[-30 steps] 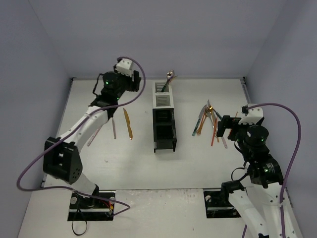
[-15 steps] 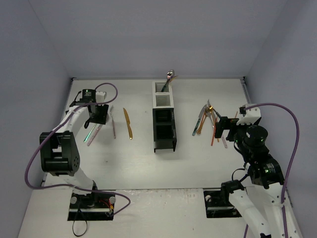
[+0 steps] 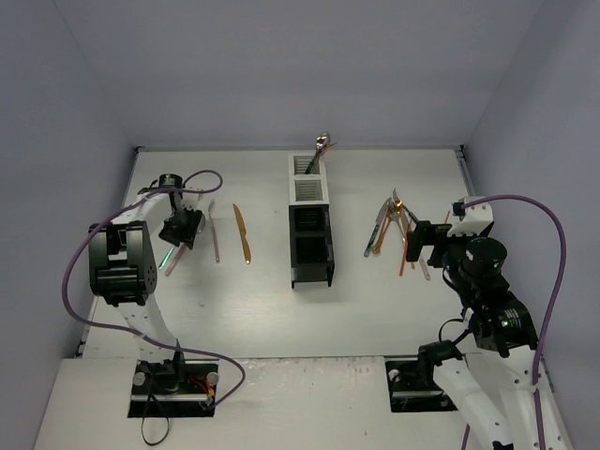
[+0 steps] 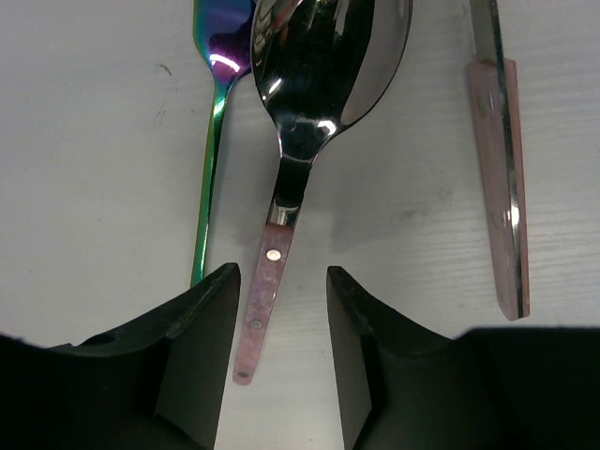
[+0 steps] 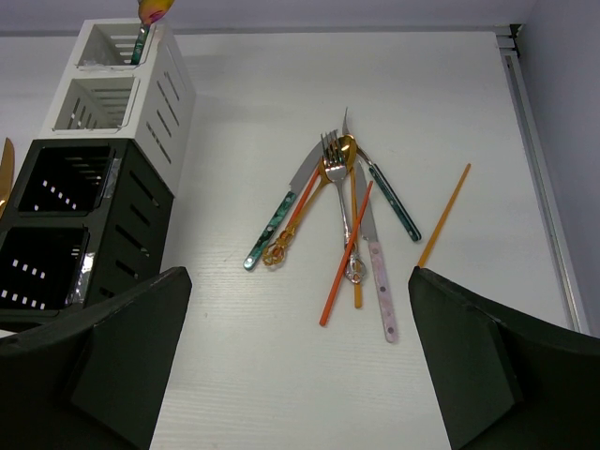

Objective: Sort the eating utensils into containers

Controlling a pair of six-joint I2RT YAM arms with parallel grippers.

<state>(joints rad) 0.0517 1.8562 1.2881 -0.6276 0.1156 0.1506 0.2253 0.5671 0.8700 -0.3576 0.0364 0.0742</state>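
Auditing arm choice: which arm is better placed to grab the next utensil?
Left. The left tool straddles the handle of the pink-handled silver spoon; the right tool hangs open, clear of the mixed utensil pile.

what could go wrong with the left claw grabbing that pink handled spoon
1. The left claw straddles only the tail end of the pink-handled spoon; with the big bowl far out, it may swing or slip when lifted.
2. The rainbow utensil lies right beside one finger, so closing could snag or nudge it.
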